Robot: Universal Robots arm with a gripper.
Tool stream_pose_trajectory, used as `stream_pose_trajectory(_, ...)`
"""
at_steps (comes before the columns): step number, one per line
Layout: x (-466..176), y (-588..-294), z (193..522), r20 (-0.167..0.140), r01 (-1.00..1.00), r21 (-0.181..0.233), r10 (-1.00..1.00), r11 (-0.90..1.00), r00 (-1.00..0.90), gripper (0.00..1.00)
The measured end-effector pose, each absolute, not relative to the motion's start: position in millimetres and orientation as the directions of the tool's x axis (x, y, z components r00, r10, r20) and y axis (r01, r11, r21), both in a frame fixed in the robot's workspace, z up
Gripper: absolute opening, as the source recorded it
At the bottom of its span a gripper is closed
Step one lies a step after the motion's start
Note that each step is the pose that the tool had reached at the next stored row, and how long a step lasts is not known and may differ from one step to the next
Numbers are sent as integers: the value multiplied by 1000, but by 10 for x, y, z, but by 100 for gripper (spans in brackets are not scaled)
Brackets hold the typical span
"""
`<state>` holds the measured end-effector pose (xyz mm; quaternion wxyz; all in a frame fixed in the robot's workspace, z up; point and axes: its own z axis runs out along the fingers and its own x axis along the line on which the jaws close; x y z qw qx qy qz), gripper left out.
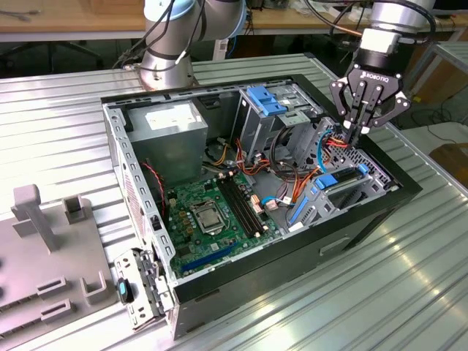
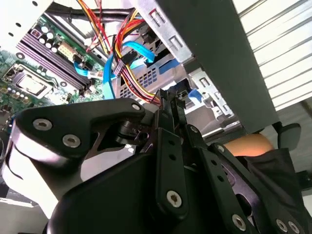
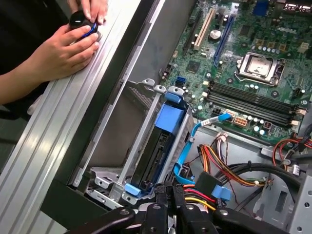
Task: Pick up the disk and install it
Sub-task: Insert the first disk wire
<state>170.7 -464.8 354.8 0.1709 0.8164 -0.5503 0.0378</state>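
My gripper (image 1: 356,136) hangs over the corner of the case (image 1: 256,270) at the exterior view's right, tips pointing down, just above the drive bay (image 3: 141,136) and at the red/yellow cable bundle (image 1: 338,140). My fingers (image 3: 161,196) are nearly closed, with what looks like that bundle between them. In the first wrist view the tips sit at that bundle, right beside the near end of the bay. Down in the bay, on edge, is the disk (image 3: 155,155): dark body, blue plastic at both ends. I can't tell if it's fully seated, or whether my tips touch it. A blue data cable (image 3: 187,146) runs alongside it toward the board (image 1: 208,212). The case lies open on its side on the ribbed table (image 1: 380,292). The PSU (image 1: 174,133) is at the end by my base, with a blue-tabbed cage (image 1: 265,102) next to it. A person's hand (image 3: 61,51) rests on the table edge just beside the case, closed around a small dark object (image 3: 80,22), and fingers of their other hand are on it too. A grey fixture (image 1: 44,241) sits on the table at the exterior view's left, well apart from me.
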Motion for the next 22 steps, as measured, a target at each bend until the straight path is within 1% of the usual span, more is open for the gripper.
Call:
stream_pose_trajectory(15, 1852, -4638, 3531, 250, -957, 237, -942, -164, 223, 16)
stream_pose_trajectory(22, 1853, -4690, 3529, 251, -960, 234, -945, -152, 211, 16)
